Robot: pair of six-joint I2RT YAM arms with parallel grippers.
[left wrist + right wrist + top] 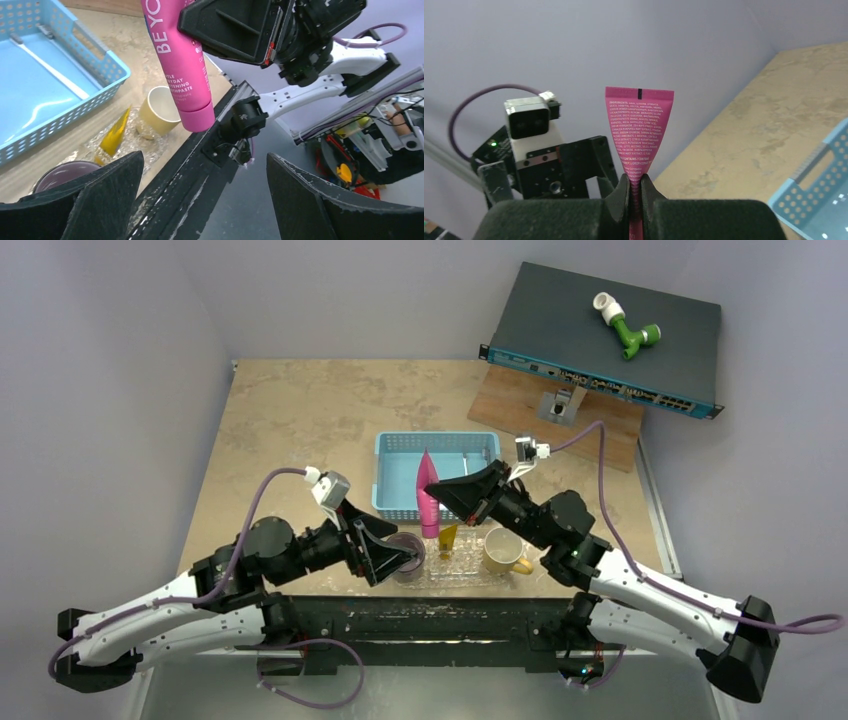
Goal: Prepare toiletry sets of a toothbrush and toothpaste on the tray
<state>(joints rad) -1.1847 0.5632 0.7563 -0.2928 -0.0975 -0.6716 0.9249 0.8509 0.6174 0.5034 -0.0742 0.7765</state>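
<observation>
Where right jaws meet, pink toothpaste (cap down) sits clamped.

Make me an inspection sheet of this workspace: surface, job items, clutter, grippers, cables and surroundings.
Surface: tan marbled table; no spills seen.
Job's things: pink toothpaste held in the air; yellow toothpaste standing in the clear tray; one toothbrush in the blue basket; no toothbrush made out on the tray.
Clutter: yellow mug and purple cup at the tray's ends.
Grippers: left gripper open, fingers empty; right gripper shut on the pink toothpaste.
Cables: purple cables run along both arms, clear of the job's things.
Surroundings: network switch on a wooden board at far right, green-and-white pipe fitting on top; plain grey walls.
</observation>
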